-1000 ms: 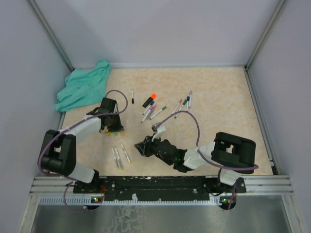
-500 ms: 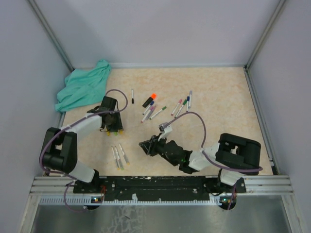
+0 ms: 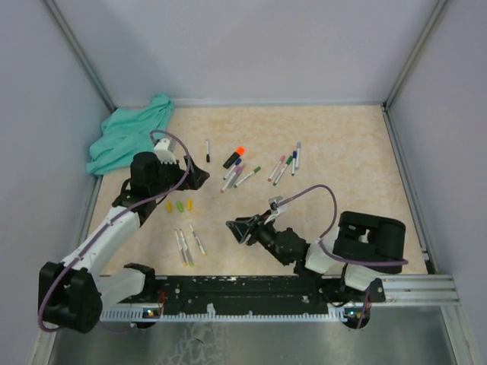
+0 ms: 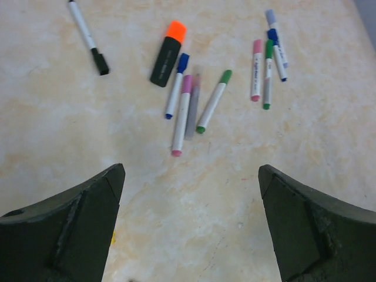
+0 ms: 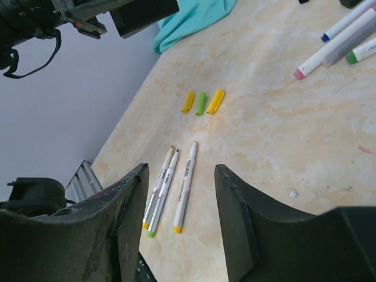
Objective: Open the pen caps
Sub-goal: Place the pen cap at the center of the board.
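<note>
A: Status?
B: Nearest, three bare pens (image 5: 185,187). Their caps (image 5: 201,103), two yellow and one green, lie in a row just beyond. Farther out, eight or so pens (image 4: 182,116) are capped, plus highlighter (image 4: 167,56) and black pen (image 4: 86,36).
A: Grippers?
B: Both empty: left gripper (image 4: 191,176) spread wide, facing the capped bunch; right gripper (image 5: 179,170) parted, near the bare pens.
A: Labels?
B: Barrel print too small to read.
</note>
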Controlling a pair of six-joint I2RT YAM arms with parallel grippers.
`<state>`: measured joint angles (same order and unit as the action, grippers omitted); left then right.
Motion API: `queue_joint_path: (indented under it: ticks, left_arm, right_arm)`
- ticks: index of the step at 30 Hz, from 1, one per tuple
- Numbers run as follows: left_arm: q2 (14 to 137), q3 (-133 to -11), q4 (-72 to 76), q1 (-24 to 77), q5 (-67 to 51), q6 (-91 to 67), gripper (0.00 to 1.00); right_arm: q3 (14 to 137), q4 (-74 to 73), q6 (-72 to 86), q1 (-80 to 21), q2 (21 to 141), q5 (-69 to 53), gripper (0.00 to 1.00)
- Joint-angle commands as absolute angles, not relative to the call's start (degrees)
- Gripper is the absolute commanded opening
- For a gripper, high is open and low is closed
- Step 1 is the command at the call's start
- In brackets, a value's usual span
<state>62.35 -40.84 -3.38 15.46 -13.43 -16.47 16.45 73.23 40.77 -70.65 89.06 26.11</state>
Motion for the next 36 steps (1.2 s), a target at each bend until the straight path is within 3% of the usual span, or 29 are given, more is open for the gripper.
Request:
queue_joint_path:
  ticks: [1,5,9,14,18,36]
  left_arm:
    - [66.48,-37.83,13.18,14.85,-27.09,-18.23,0.98]
    - [78.25,-49.38,-0.96,15.02,-28.97,-14.6,0.85]
    - [92.13,-64.32,-19.05,18.36,-20.34,-7.75,0.69]
    - [101.56,-73.55,-28.31,24.51,-8.92,-0.9,0.6]
    - [105.2,-77.01,-30.41,25.32,-8.57,0.61,0.5]
    - [110.92,-77.87,-30.05,25.48,-14.12,0.72,0.44]
  right_arm:
    - [11.63,98.46,42.92,-69.43,97.77,30.79,0.5]
    - [11.12,98.79,45.59,-67.35,98.59,27.77,0.51]
    - [9.95,98.47,46.08,-67.25,97.67,29.11,0.51]
    - [10.45,89.94,46.28,-67.24,92.29,31.57,0.51]
    - [13.08,77.75,46.23,-67.3,87.15,31.39,0.51]
    - [10.99,81.62,46.27,-67.29,86.73,31.31,0.49]
